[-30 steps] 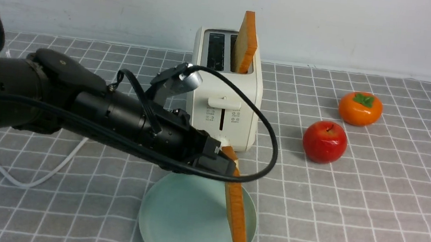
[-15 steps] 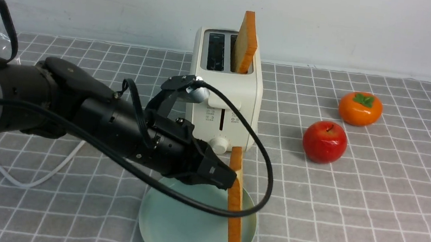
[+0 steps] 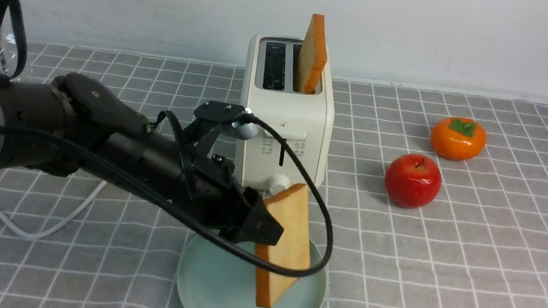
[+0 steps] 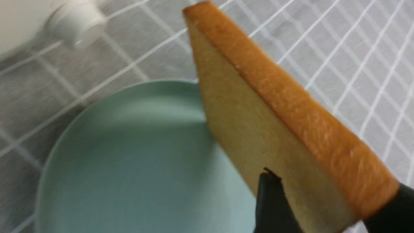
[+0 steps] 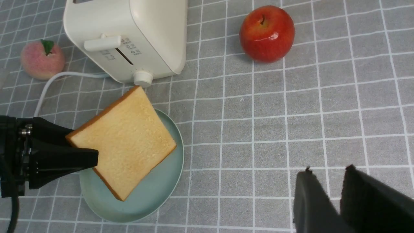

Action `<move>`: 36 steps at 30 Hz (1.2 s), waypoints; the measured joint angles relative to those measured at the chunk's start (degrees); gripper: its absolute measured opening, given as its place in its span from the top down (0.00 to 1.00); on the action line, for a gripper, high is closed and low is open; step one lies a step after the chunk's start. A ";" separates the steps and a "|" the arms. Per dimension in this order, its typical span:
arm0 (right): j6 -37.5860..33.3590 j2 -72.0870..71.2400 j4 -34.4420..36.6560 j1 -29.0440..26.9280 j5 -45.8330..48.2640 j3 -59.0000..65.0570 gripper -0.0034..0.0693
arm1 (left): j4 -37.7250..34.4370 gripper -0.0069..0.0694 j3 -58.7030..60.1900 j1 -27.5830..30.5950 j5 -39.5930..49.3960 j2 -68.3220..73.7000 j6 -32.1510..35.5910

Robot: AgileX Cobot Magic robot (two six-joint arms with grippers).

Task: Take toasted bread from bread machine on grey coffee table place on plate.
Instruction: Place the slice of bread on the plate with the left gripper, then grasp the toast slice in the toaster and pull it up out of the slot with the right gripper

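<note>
One slice of toasted bread [image 3: 285,240] leans tilted over the mint-green plate [image 3: 206,278], its lower corner down on the plate [image 5: 155,191]. My left gripper [image 3: 266,231] is at the slice's corner with its jaws open. The slice [image 4: 252,129] lies loose and askew between the two black fingers [image 4: 271,200]. A second slice [image 3: 312,52] stands upright in the right slot of the bread machine [image 3: 284,125] on the grey coffee table [image 3: 444,266]. My right gripper [image 5: 328,170] hovers right of the plate, narrowly open and empty; the front view does not show it.
A red apple [image 3: 412,180] and an orange persimmon [image 3: 458,137] sit right of the bread machine. A peach [image 5: 42,60] lies on its far left side. The white cord [image 3: 46,222] trails across the cloth under my left arm.
The left gripper's jaws have opened. The slice, held edge-on and upright over the plate before, has tipped over to the left and now leans with its face showing.
</note>
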 joint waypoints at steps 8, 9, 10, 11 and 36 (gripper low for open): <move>0.00 0.00 0.00 0.00 -0.11 0.00 0.73 | 16.56 0.35 0.00 0.10 -1.91 -1.65 -15.11; 0.00 0.00 0.00 0.00 -0.17 0.00 0.73 | 18.07 0.35 0.00 0.10 -1.91 -2.35 -16.45; 0.00 0.00 0.00 0.00 -0.24 0.00 0.73 | 19.97 0.35 0.00 0.10 -1.91 -3.32 -17.84; 0.00 0.00 0.00 0.00 -0.30 0.00 0.73 | 21.86 0.35 0.00 0.10 -2.00 -4.35 -19.34; -5.18 8.35 8.27 0.53 -0.77 -4.31 0.86 | 49.35 0.93 0.78 0.11 10.01 -23.18 -58.11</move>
